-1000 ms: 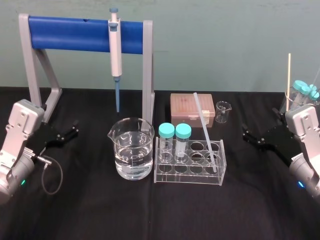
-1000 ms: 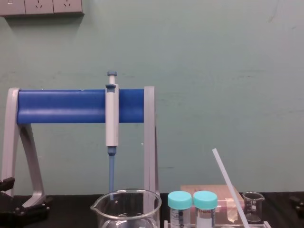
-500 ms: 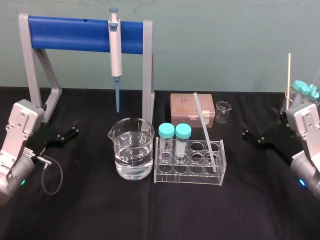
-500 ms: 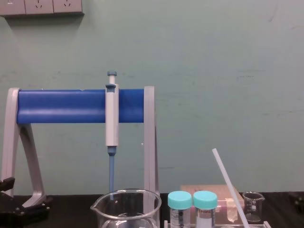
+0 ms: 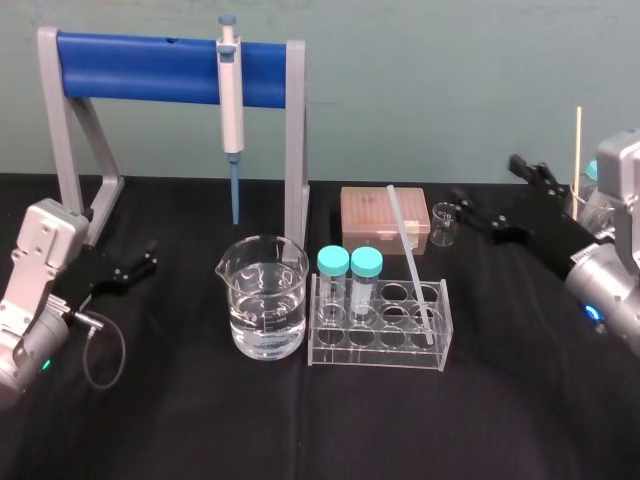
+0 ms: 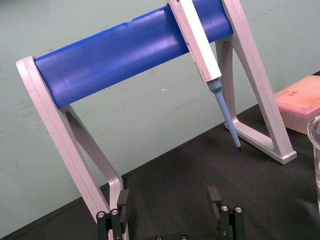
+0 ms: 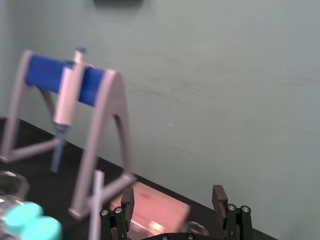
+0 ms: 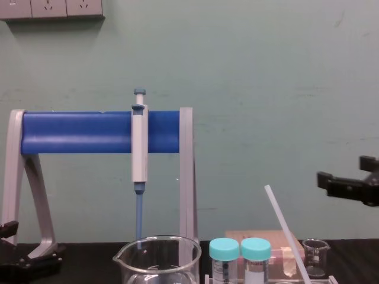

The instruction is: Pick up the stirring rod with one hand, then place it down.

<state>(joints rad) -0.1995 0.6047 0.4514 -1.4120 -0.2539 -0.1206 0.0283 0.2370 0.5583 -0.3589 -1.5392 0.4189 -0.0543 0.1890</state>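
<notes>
Stirring rod (image 5: 410, 262) stood tilted in the right-end well of the clear tube rack (image 5: 378, 355), its upper end leaning back and to the left over the pink tip box (image 5: 365, 215); nothing gripped it. From left to right: the left gripper (image 5: 150, 257) rested low over the left side of the table (image 5: 200, 420), jaws apart and empty, well apart from the rod; the pipette (image 5: 230, 90) hung on the blue-barred stand (image 5: 150, 68); a water-filled beaker (image 5: 240, 290) sat just beside the rack; two teal-capped tubes (image 5: 366, 264) occupied the rack's left wells; a small empty beaker (image 5: 443, 228) stood beside the tip box; the right gripper (image 5: 484, 179) hovered above the table, near that small beaker and to its right, fingers spread wide and holding nothing. Likely hazards, as judged: a low approach from the right could knock over the small beaker; so thin and smooth a rod might slip or pivot in blocky jaws if pinched off-centre; drawing it out along any line but its own slant could lever the light rack and tip it toward the tubes or the water. No brand or writing was legible; the tube labels in the chest view were too small to read.
</notes>
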